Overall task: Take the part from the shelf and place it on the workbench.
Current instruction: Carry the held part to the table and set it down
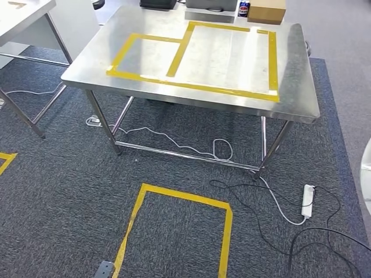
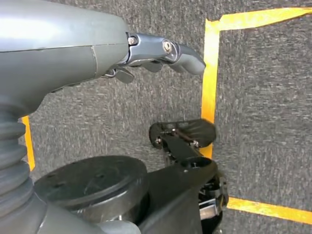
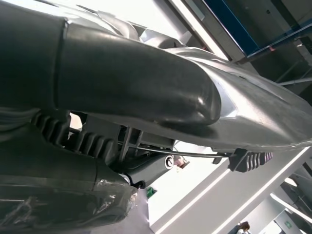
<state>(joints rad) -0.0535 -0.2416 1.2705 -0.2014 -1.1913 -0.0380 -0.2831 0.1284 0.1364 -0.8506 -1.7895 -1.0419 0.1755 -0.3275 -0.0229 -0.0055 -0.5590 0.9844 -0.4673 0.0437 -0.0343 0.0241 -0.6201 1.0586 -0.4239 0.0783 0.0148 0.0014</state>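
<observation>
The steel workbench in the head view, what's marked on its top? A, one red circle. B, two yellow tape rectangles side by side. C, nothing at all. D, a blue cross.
B: the workbench carries yellow tape outlines forming a smaller rectangle beside a larger one that share a dividing strip.

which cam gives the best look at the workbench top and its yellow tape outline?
Head view. It shows nearly the whole steel workbench from above, with the yellow tape outline on its bare top. Left wrist view looks down at grey carpet and floor tape past the left hand, no bench. Right wrist view is taken up by a silver part held close, so no bench either.
</observation>
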